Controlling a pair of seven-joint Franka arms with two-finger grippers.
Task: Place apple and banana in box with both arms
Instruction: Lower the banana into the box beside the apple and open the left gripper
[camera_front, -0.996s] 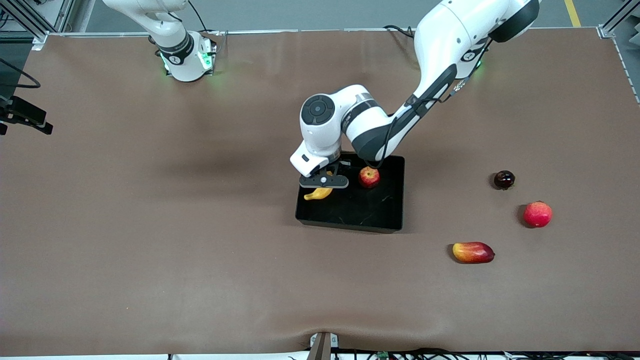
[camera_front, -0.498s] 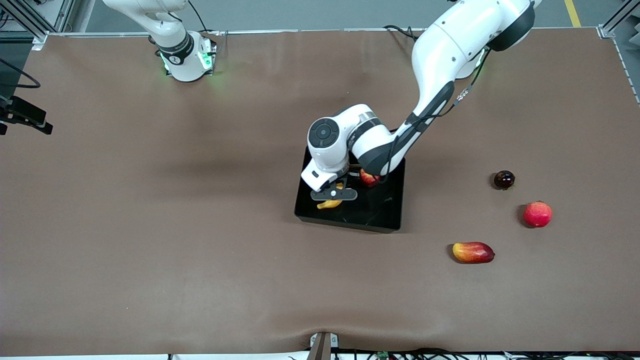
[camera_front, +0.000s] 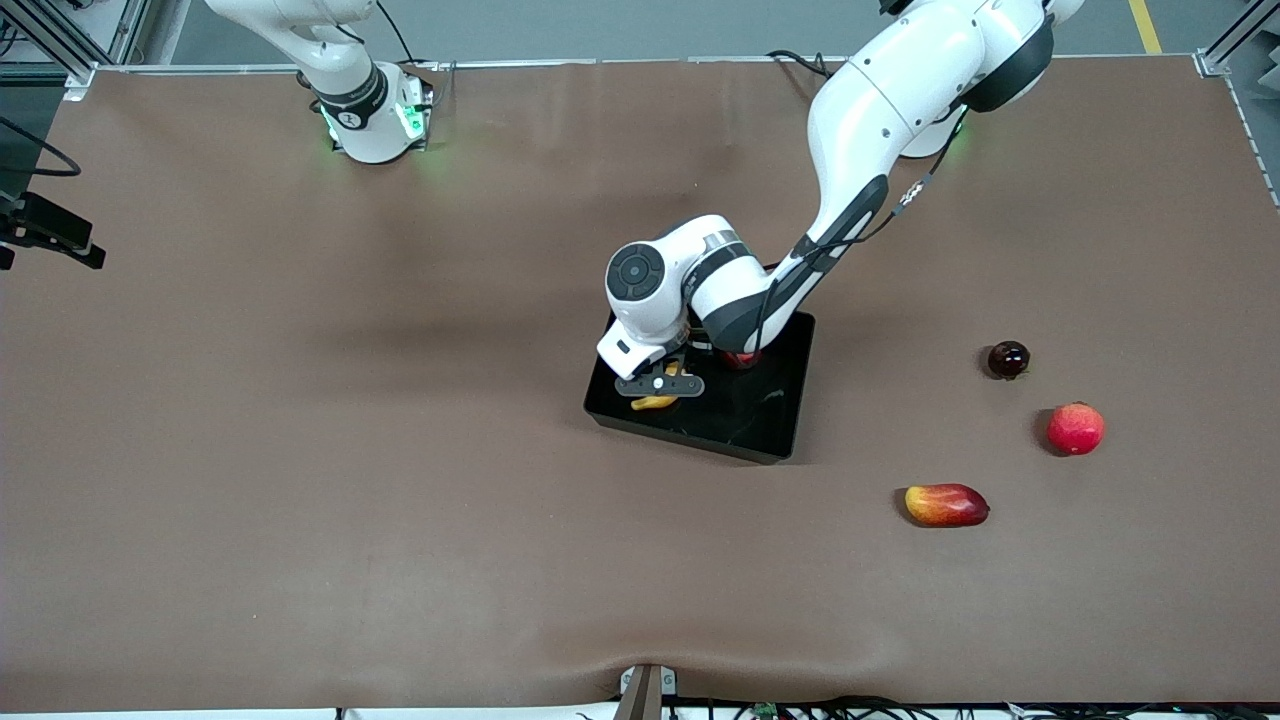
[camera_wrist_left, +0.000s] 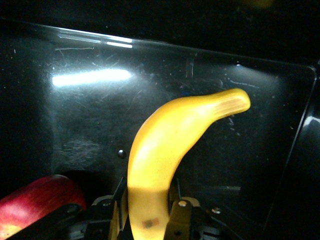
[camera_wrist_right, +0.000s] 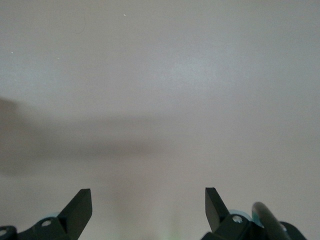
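My left gripper (camera_front: 661, 386) is down inside the black box (camera_front: 770, 432), shut on the yellow banana (camera_front: 655, 402). In the left wrist view the banana (camera_wrist_left: 170, 145) stands between the fingers (camera_wrist_left: 182, 215) over the glossy box floor (camera_wrist_left: 85, 110). The red apple (camera_front: 741, 358) lies in the box beside it, mostly hidden under the left arm's wrist; its edge shows in the left wrist view (camera_wrist_left: 35, 200). My right gripper (camera_wrist_right: 148, 202) is open and empty over bare brown table; the right arm waits at its base (camera_front: 370, 110).
Toward the left arm's end of the table lie a larger pinkish-red round fruit (camera_front: 1075, 428), a dark round fruit (camera_front: 1008, 359) and an oblong red-and-yellow fruit (camera_front: 946, 505). The brown mat (camera_front: 300, 450) covers the table.
My left gripper has carried the banana lower into the box. The box has shifted and turned slightly, and the left wrist now covers most of the apple. The right arm has not moved.
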